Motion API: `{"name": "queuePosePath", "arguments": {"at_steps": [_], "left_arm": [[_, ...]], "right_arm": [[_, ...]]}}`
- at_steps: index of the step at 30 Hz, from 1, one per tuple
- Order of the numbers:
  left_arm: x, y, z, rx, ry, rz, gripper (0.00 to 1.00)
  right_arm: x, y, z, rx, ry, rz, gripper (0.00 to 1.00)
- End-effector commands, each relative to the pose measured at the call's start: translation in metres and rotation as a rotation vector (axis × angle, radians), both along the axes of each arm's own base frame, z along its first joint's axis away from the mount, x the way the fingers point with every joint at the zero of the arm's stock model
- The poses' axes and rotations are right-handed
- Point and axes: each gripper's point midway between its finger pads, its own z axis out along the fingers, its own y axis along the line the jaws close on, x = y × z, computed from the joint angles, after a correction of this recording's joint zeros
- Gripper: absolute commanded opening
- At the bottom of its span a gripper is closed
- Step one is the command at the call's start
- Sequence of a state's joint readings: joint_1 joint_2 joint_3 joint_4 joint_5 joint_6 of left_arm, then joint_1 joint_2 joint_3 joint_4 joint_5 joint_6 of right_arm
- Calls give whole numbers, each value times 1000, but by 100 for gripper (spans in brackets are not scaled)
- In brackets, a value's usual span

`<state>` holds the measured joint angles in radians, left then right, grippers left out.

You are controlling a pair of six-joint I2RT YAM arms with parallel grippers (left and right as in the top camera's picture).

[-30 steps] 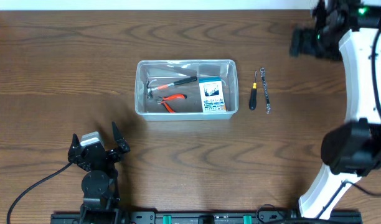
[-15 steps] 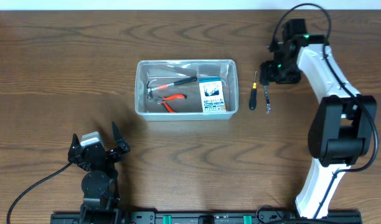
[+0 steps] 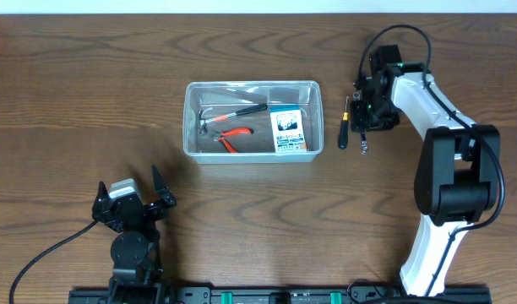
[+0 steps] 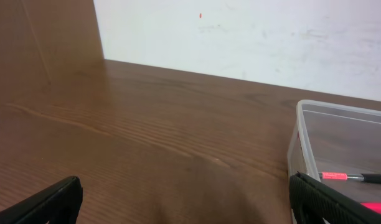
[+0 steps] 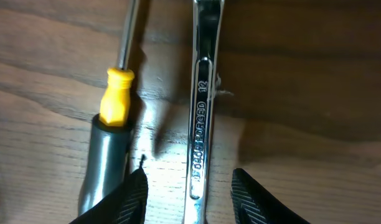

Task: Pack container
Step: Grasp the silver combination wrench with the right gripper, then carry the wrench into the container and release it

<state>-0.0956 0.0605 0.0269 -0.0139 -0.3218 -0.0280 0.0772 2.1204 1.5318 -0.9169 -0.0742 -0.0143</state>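
Right arm (image 3: 427, 93) extended over wrench (image 5: 202, 124), fingers (image 5: 131, 196) astride it, seemingly apart.

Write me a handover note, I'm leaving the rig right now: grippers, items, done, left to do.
Left gripper: open, empty, parked away from the work.
Right gripper: open, low over the wrench, fingers either side, not gripping.
Done: container holds a hammer, red pliers and a blue-and-white box.
Wrench and screwdriver lie side by side just right of it.
Left: pack both.

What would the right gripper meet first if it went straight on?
Most likely the shiny silver metal wrench, lying between the open fingers of the right gripper, though depth is unclear.
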Motion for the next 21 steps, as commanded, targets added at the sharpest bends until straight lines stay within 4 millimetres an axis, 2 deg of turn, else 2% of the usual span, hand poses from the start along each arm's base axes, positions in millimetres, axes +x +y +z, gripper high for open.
{"name": "queuePosePath", "arguments": {"at_steps": [1,8,9,12,15,18,20,21], "left_arm": [[-2,3,-16,9,46,16,98],[-2,3,-16,9,46,16,98],[-2,3,-16,9,46,16,98],[-2,3,-16,9,46,16,98],[-2,3,-16,9,46,16,98],[-2,3,-16,9,46,16,98],[-2,3,-16,9,46,16,98],[-2,3,-16,9,46,16,98]], "right_arm": [[-8,0,-11,-8,25,-8,44],[-12,-1,-22,-6,29,-53,30],[-13,-1,-23,-6,29,-52,25],[-13,-1,-23,-6,30,-60,1],[-11,-2,-18,-5,22,-63,1],[-3,-4,8,-2,2,-72,1],[8,-4,39,-2,-44,-72,1],[16,-3,63,1,-82,-72,1]]}}
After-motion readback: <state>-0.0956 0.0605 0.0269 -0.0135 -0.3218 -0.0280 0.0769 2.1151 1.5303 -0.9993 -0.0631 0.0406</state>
